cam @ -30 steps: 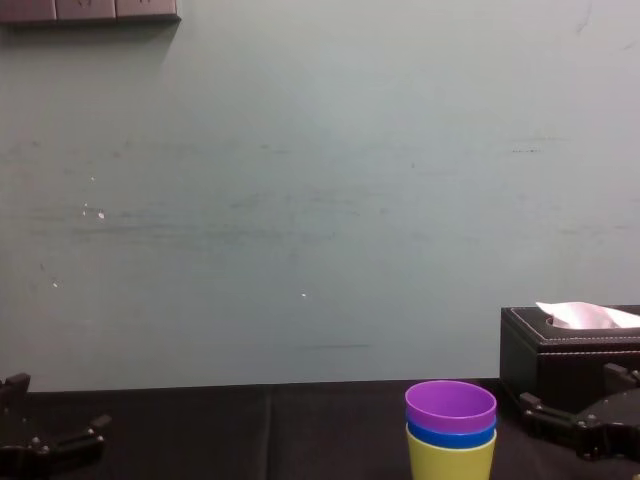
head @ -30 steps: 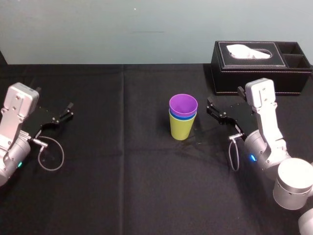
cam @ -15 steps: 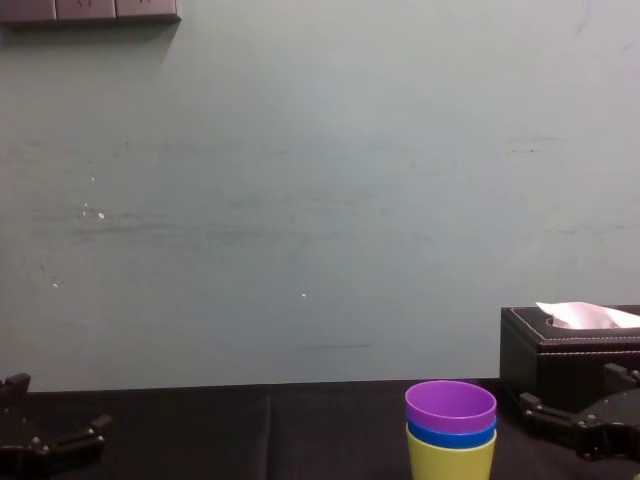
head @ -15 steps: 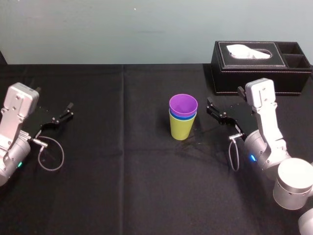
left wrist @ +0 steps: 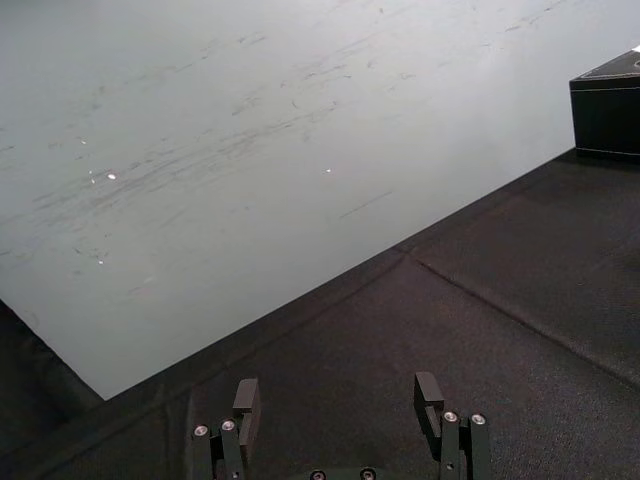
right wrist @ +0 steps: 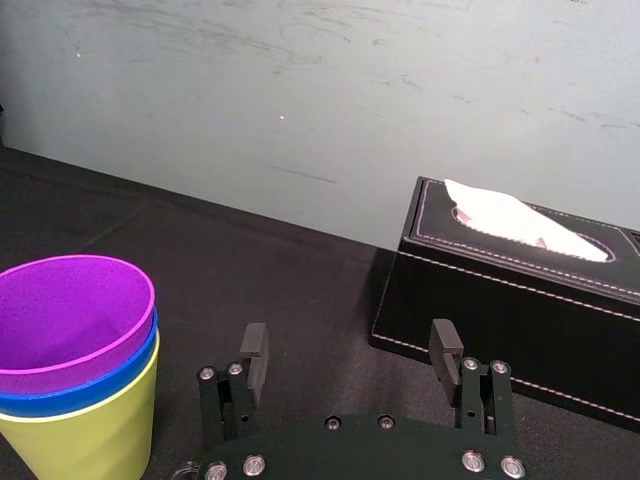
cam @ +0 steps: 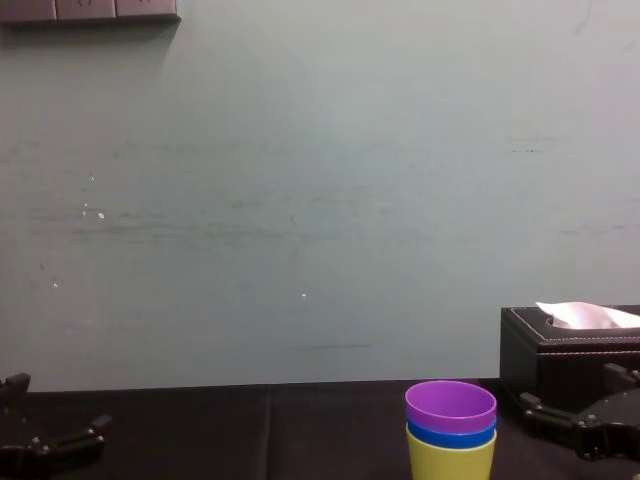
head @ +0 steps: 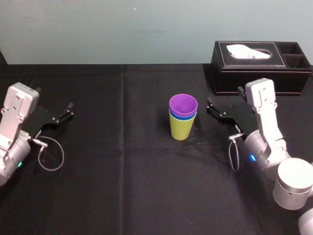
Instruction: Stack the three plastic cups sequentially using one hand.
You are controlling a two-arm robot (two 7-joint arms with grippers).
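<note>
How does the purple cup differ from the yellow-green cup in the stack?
The purple cup sits on top, innermost, showing its rim and inside; the yellow-green cup is outermost, stands on the table and shows most of its wall. Both are upright, nested with the blue cup between them. The left gripper and right gripper are open, off the stack.

Cup stack [head: 183,119] centre; right gripper [head: 210,108] at its right; tissue box [head: 261,61] behind.

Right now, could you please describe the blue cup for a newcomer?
On the black tablecloth, left of the tissue box, stands one stack of cups. The blue cup is its middle one: a thin band between the purple cup inside it and the lime cup below.
</note>
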